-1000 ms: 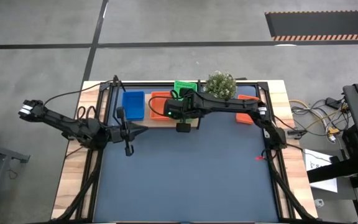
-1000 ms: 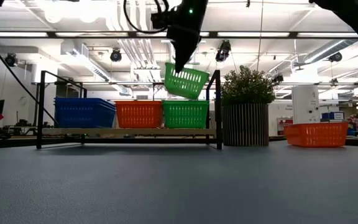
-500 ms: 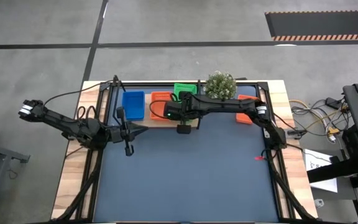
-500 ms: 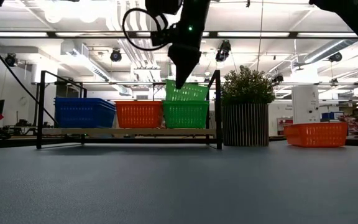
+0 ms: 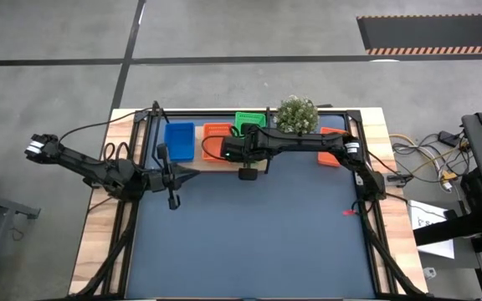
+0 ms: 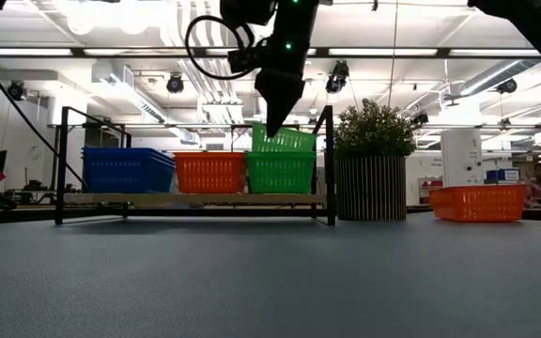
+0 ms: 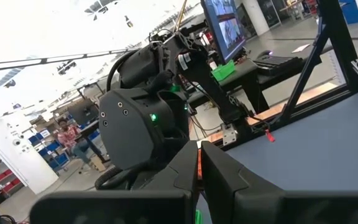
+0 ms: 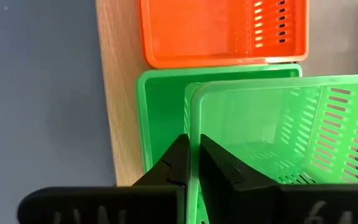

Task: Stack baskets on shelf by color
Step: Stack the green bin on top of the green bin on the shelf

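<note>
**Presently: green basket gripped over the green stack**

High view: right gripper (image 5: 243, 139) was above the shelf (image 5: 224, 163); left gripper (image 5: 192, 173), fingers together and empty, waited over the table (image 5: 249, 234).

Low view: upper green basket (image 6: 285, 140) sat tilted in the lower green basket (image 6: 281, 173), beside the orange basket (image 6: 210, 173) and blue baskets (image 6: 128, 170). Another orange basket (image 6: 477, 202) stood past the plant (image 6: 373, 160).

Right wrist view: right gripper was clamped on the upper basket's rim.

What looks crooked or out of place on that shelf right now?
The upper green basket sits tilted in the green basket below, not nested flat; the right gripper is shut on its rim. One orange basket sits off the shelf, beyond the plant.
</note>
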Robot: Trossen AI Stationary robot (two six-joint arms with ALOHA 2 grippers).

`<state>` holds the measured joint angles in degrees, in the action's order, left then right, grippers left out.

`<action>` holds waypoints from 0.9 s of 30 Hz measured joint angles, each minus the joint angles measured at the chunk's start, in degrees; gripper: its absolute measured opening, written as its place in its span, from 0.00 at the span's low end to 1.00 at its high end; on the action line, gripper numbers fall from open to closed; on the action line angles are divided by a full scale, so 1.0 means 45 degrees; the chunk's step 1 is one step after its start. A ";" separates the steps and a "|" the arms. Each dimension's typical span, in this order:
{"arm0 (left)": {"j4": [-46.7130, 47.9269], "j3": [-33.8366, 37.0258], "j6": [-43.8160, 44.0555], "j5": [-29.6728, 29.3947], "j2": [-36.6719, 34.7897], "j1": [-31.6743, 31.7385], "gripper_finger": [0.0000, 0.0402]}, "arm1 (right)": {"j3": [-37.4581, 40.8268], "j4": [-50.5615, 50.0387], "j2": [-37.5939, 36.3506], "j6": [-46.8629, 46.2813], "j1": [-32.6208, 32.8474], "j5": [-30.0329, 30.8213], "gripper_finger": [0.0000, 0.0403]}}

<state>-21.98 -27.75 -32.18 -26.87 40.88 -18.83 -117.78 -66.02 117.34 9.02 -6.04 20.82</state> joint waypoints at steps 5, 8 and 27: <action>0.0002 0.0000 0.0000 0.0000 0.0000 0.0000 0.01 | 0.0015 0.0082 0.0000 0.0000 0.0000 -0.0050 0.12; 0.0004 0.0000 0.0000 0.0000 0.0000 0.0000 0.01 | 0.0015 0.0082 0.0000 0.0000 0.0000 -0.0045 0.18; -0.0001 -0.0005 -0.0005 0.0000 0.0058 0.0000 0.01 | -0.0001 0.0114 -0.0146 0.0821 0.0022 0.0213 0.18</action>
<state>-21.98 -27.77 -32.21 -26.87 41.15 -18.83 -117.78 -65.50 116.68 12.71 -5.94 21.78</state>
